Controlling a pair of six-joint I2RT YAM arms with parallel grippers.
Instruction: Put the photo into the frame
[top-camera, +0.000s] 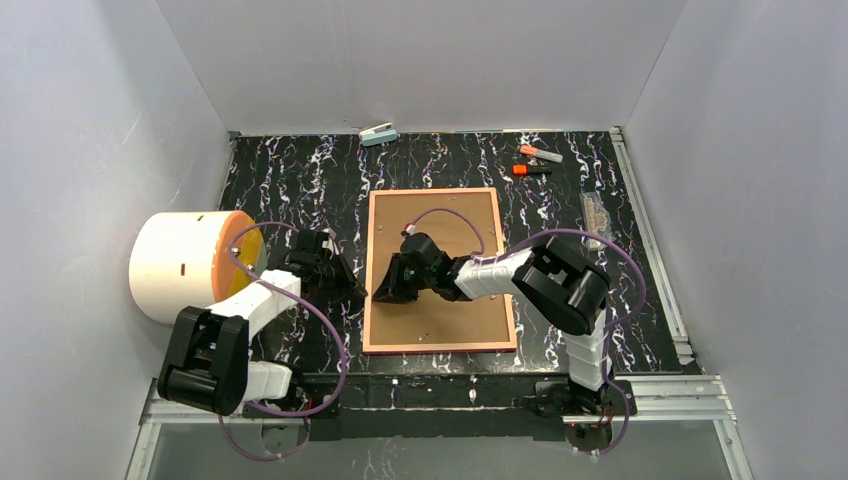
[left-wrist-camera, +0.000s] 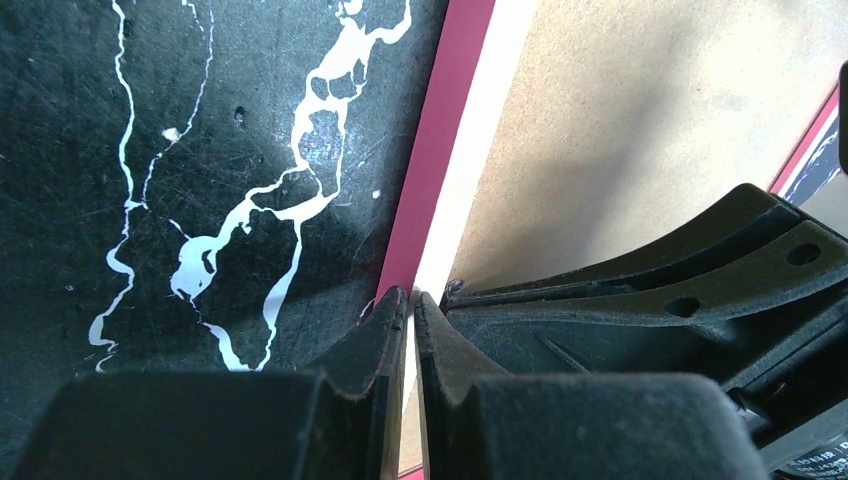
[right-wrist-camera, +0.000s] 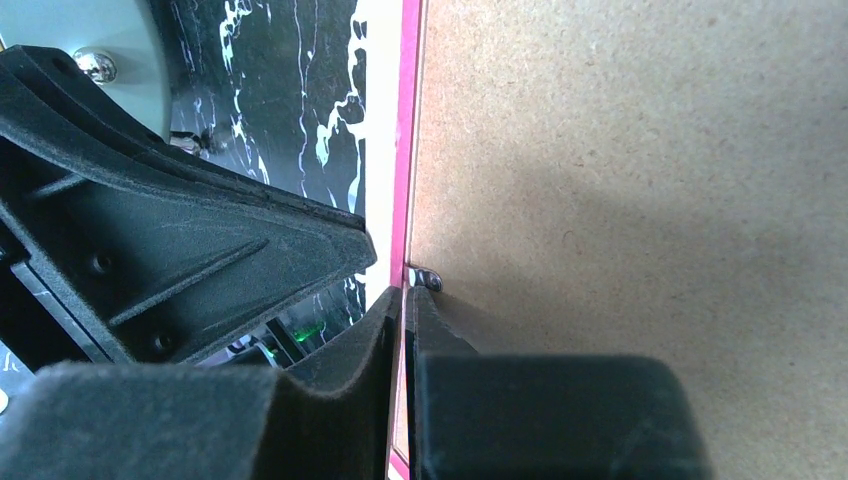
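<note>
The frame (top-camera: 440, 347) lies back side up in the middle of the table, with the brown backing board (top-camera: 450, 320) filling it. The photo is hidden. My left gripper (top-camera: 355, 290) and right gripper (top-camera: 385, 290) meet at the frame's left rail, both shut. In the left wrist view the tips (left-wrist-camera: 411, 297) sit at the pink side (left-wrist-camera: 440, 130) and pale rim (left-wrist-camera: 490, 110), next to a small metal tab (left-wrist-camera: 455, 286). In the right wrist view the tips (right-wrist-camera: 403, 293) sit on the same rail (right-wrist-camera: 408, 120) by that tab (right-wrist-camera: 428, 279).
A big white and orange roll (top-camera: 185, 265) stands at the left, beside the left arm. A pale blue tool (top-camera: 379, 134) lies at the back edge. Two orange-capped markers (top-camera: 540, 153) and a clear strip (top-camera: 595, 215) lie at the back right.
</note>
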